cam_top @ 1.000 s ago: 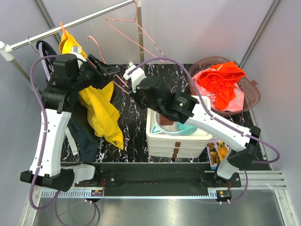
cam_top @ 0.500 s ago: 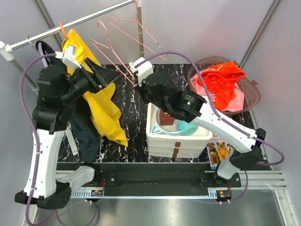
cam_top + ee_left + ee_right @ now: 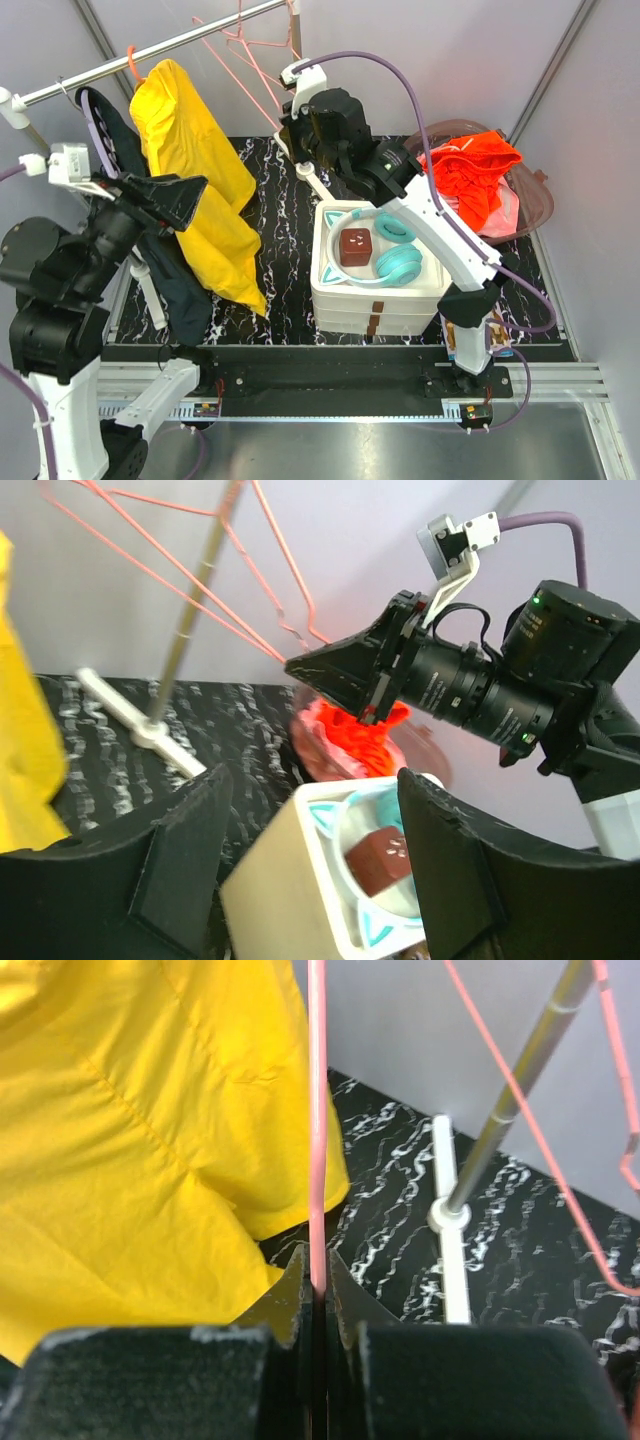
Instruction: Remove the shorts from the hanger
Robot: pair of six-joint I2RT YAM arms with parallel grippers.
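Clearly the work sits at the rail (image 3: 200, 33) for now. The right gripper (image 3: 318, 1270) is up at 12 o'clock of the table, its jaws pressed tight on a single strand of the pink hanger (image 3: 317, 1110), which rises straight out of the pinch. Such a thin wire allows only a fully closed grip, and holding it low probably keeps the frame from swinging.

The yellow shorts (image 3: 195, 190) hang at 10 o'clock, draped from the left part of the rail beneath an orange hook (image 3: 131, 58). They reach down over a dark garment (image 3: 185, 290). From the right wrist view they fill the space at 9 o'clock of the pinched wire, near it, though I cannot tell whether they touch it.

The left gripper (image 3: 310, 780) is partly open with nothing between its fingers. It sits at 10 o'clock, just beside the cloth and pointing across the table, well placed, I judge, to take the fabric while the other arm steadies the wire.
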